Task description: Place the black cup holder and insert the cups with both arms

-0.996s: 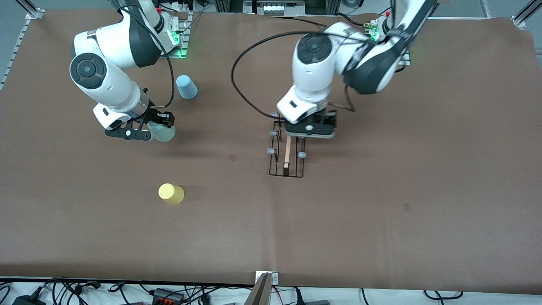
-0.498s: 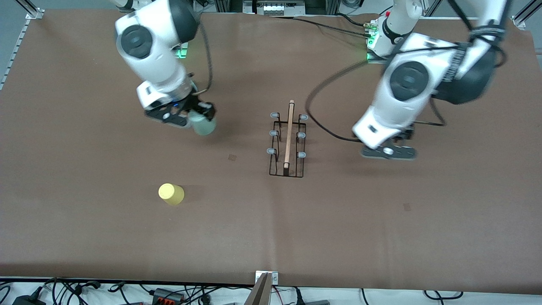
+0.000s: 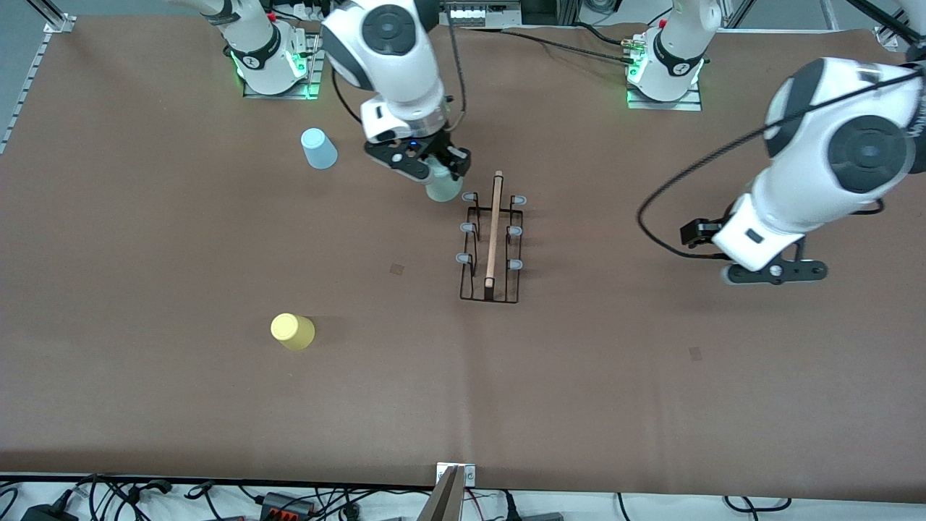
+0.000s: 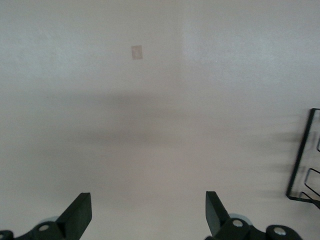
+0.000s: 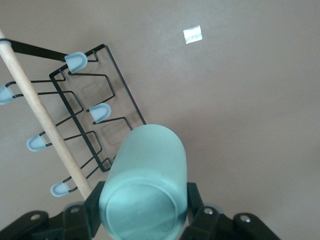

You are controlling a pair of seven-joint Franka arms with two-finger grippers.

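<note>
**Green cup carried to the rack, left arm off to the side**

The right gripper (image 3: 434, 170), in the upper middle of the front view, is clenched on the pale green cup (image 3: 443, 188). It hangs over the bench (image 3: 651, 405) just beside the black cup holder (image 3: 492, 246), at the rack's end toward the robot bases. In the right wrist view the green cup (image 5: 147, 185) sits between the two fingers (image 5: 197, 207), bottom toward the camera, and the rack's grey-tipped pegs (image 5: 100, 112) and wooden rod handle (image 5: 47, 122) show under it, not touching the cup.

The black cup holder stands on the bench near the centre of the front view, w/ no cup on any peg.

The left gripper (image 3: 767, 271) is at middle right of the front view, over bare bench toward the left arm's end, well apart from the rack. Its fingers (image 4: 77, 215) are spread wide w/ nothing between; only a corner of the rack (image 4: 302, 160) shows at that view's edge.

The light blue cup (image 3: 318, 147) stands upside down in the upper left part of the front view, the yellow cup (image 3: 292, 331) in the lower left, nearer the camera. Both are apart from the grippers.
</note>
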